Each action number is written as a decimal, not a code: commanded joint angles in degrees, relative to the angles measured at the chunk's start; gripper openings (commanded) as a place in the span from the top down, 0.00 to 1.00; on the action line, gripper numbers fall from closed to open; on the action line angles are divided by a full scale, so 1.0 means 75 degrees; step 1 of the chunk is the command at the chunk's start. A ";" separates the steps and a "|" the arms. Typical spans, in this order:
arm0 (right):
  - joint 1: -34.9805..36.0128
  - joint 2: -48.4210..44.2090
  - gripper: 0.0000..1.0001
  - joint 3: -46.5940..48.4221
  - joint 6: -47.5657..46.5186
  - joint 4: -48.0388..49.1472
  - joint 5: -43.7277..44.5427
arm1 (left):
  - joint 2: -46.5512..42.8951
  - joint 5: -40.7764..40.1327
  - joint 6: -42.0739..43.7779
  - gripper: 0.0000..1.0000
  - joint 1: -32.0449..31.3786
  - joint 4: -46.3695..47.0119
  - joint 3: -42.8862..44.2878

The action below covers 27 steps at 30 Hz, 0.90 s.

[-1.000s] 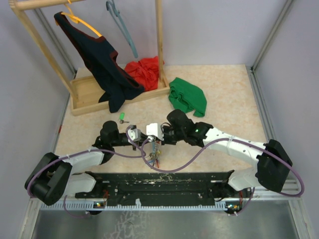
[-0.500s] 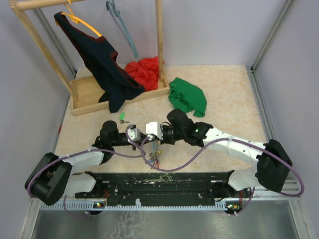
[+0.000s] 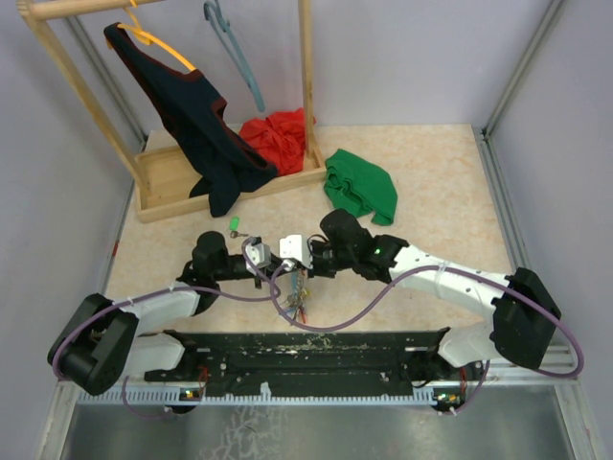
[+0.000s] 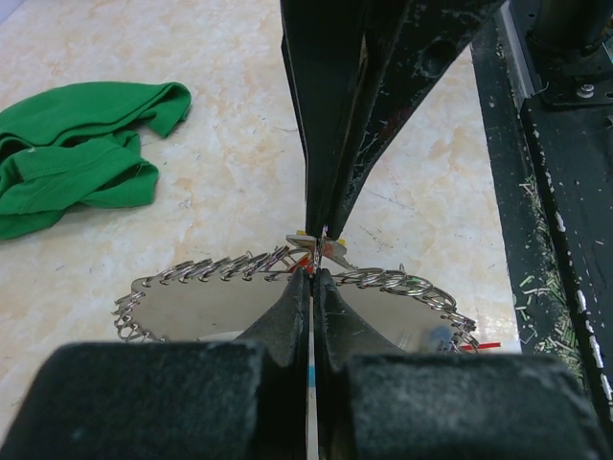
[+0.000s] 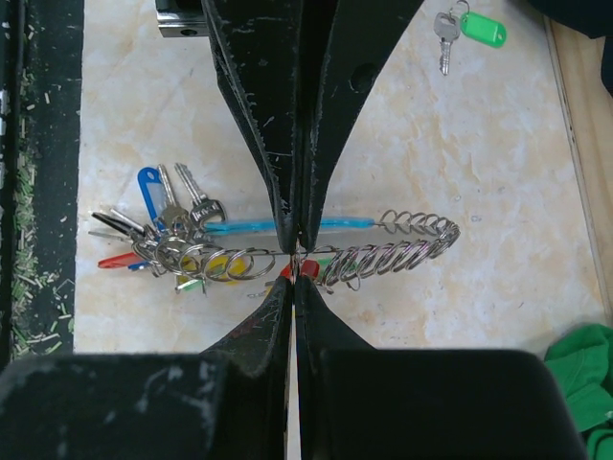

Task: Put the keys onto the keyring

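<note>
The left fingers and the right fingers meet over the middle of the pale marbled desk, near the arms' bases. Each pair is pressed together on the large silver wire keyring, pinching its wire from opposite sides, so the ring hangs between them well above the desk. In the right wrist view a light-blue curved plastic segment runs along the ring's upper side. A row of small split rings crowds one end, and a cluster of small keys with blue, red and yellow tags gathers at the other.

One small silver key with a green plastic tag lies loose on the desk, apart from the ring and between it and the wooden clothes rack. A crumpled green cloth lies beyond the right arm. A red cloth sits on the rack's base, beside a dark garment on an orange hanger.
</note>
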 commanded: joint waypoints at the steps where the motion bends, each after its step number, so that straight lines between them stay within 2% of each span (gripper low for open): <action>1: 0.0211 -0.0017 1.00 0.0333 -0.0317 0.0373 -0.0133 | 0.0029 -0.0162 -0.0353 1.00 -0.0017 0.0157 0.0420; 9: 0.0429 0.0007 1.00 0.0196 -0.0727 0.0309 0.0396 | 0.0017 -0.0372 -0.0980 1.00 0.0097 0.0272 0.0456; 27: 0.0652 -0.0172 1.00 -0.0410 -0.0909 0.0680 0.1502 | 0.0020 -0.0448 -0.2964 1.00 0.0608 0.1996 -0.0058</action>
